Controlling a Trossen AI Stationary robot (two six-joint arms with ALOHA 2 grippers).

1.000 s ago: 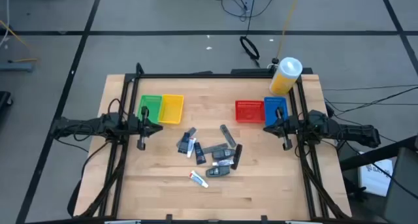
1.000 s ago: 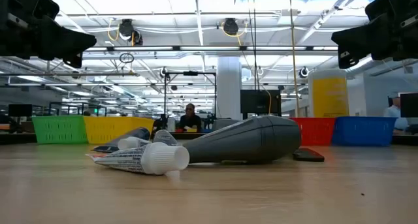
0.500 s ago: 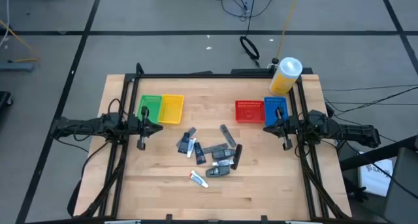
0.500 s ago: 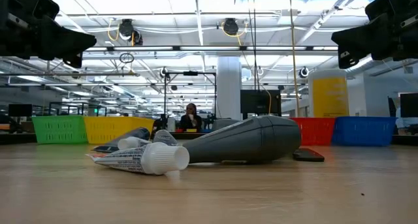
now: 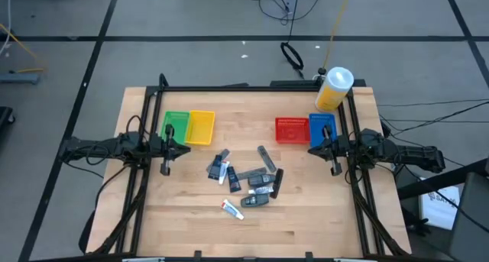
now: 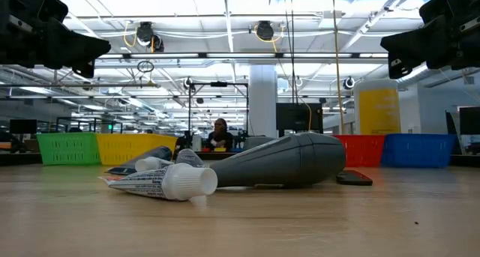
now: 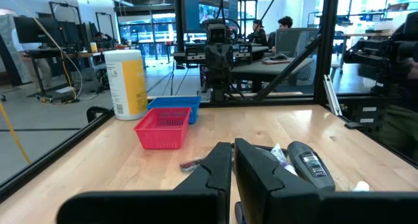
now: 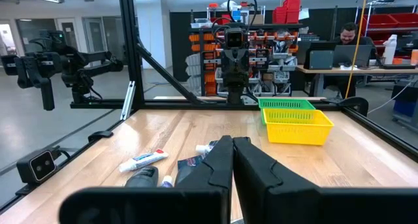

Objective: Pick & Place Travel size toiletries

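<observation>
The travel size toiletries (image 5: 248, 182) lie scattered flat on the wooden table's middle: several dark grey and black tubes and bottles, plus a white tube with red-blue marks (image 5: 232, 209) nearest the near edge. The low view shows the white tube (image 6: 161, 182) in front of a dark grey bottle (image 6: 289, 159). My left gripper (image 5: 165, 169) hovers shut at the table's left side, above the surface and apart from the pile. My right gripper (image 5: 334, 169) hovers shut at the right side. Both wrist views show the shut fingers, left (image 7: 232, 164) and right (image 8: 232, 159), with the toiletries beyond.
A green basket (image 5: 176, 126) and a yellow basket (image 5: 201, 127) stand at the far left, a red basket (image 5: 291, 129) and a blue basket (image 5: 322, 127) at the far right. A yellow white-capped jar (image 5: 333, 88) stands at the far right corner. People sit in the room beyond.
</observation>
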